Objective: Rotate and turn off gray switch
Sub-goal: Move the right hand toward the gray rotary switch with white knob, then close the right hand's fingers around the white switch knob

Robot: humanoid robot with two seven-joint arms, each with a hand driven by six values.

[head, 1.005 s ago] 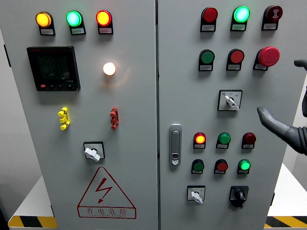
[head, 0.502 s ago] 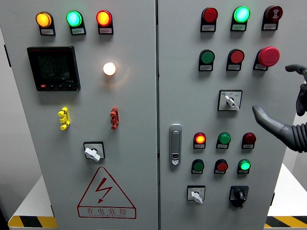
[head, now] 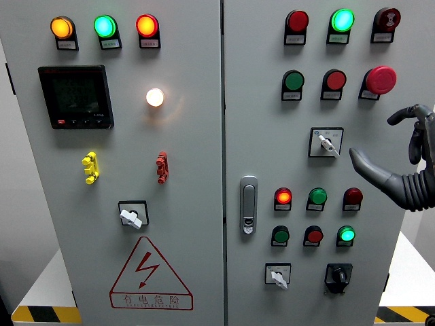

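Gray switch (head: 326, 143), right of centre, knob untouched, pointer angled down-right. Right hand (head: 397, 166) has advanced leftward from the right edge; fingers curled, holding nothing, thumb near the switch. Approach under way.

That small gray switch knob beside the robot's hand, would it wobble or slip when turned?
Probably firm: the gray rotary switch knob sits in a square plate fixed to the cabinet door. Its narrow pointed lever looks smooth, so the right hand might slip.
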